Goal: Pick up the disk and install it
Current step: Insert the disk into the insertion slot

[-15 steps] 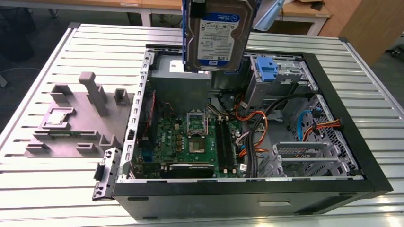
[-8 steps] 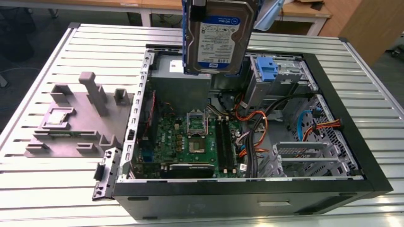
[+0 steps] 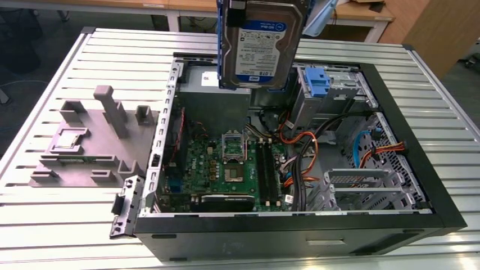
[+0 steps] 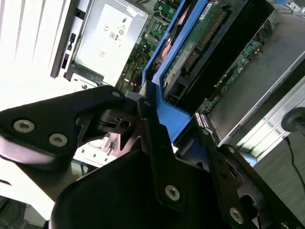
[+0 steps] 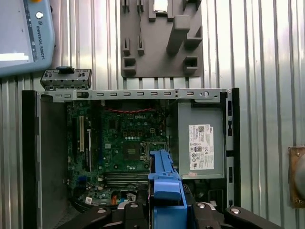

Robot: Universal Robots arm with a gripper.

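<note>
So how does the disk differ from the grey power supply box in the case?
The disk hangs upright above the case, gripped by the tool; the power supply sits inside it. The disk has a blue frame; the power supply is bare grey. The disk's label is white and blue; the power supply's is white. Both are labelled metal.

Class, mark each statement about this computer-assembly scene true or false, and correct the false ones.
1. The disk hangs above the open computer case. True.
2. The gripper is empty. False: it is shut on the disk's blue carrier.
3. A grey fixture lies on the table, at the exterior view's left of the case. True.
4. The disk's label faces away from the exterior view. False: it faces that view.
</note>
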